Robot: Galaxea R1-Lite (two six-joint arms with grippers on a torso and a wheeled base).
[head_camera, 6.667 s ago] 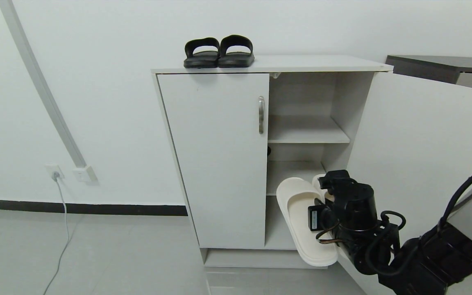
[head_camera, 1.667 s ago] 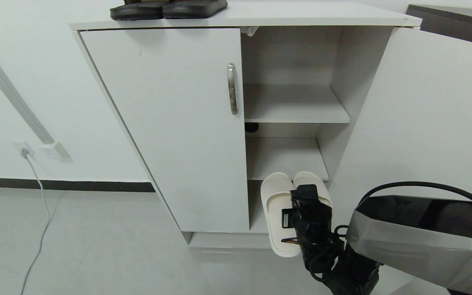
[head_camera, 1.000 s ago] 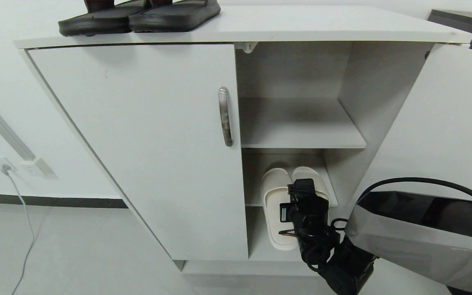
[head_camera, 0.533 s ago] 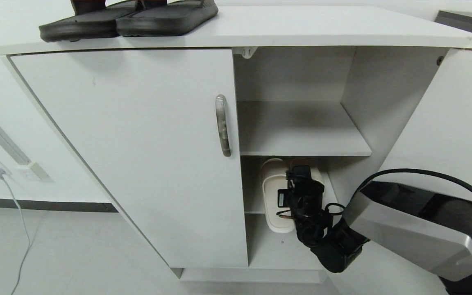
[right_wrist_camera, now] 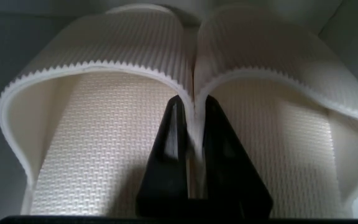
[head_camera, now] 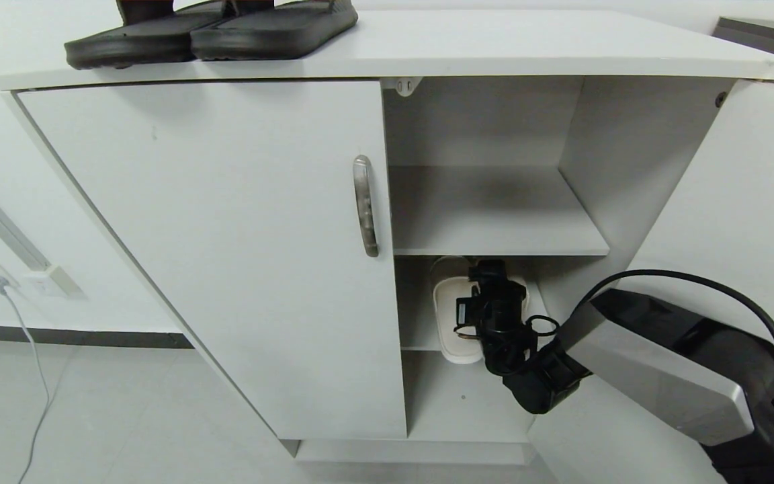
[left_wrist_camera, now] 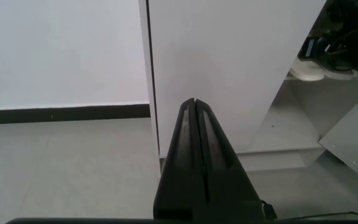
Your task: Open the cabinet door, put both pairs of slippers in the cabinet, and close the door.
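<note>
The fingers (left_wrist_camera: 186,134) of the left gripper (left_wrist_camera: 194,104) lie pressed flat together with nothing between them, hanging low over the floor (left_wrist_camera: 61,162) in front of the cabinet's (head_camera: 494,47) shut left door (head_camera: 226,235). On the left part of the cabinet top sit the black slippers (head_camera: 212,33), side by side with their heels overhanging the front edge a little. The left door's metal handle (head_camera: 365,205) stands upright along its inner edge. To the right of it the compartment is open, with the upper shelf (head_camera: 494,208) bare. Under it, on the middle shelf (head_camera: 414,323), are the white slippers (head_camera: 451,316), side by side, soles down, long axis running front to back, toes toward the cabinet's back and heels overhanging the shelf's front edge. The right gripper (head_camera: 486,272) reaches in from the front, its fingers (right_wrist_camera: 169,143) clamped on the pair's touching inner edges just behind the straps. The right door (head_camera: 750,202) stands swung wide open.
</note>
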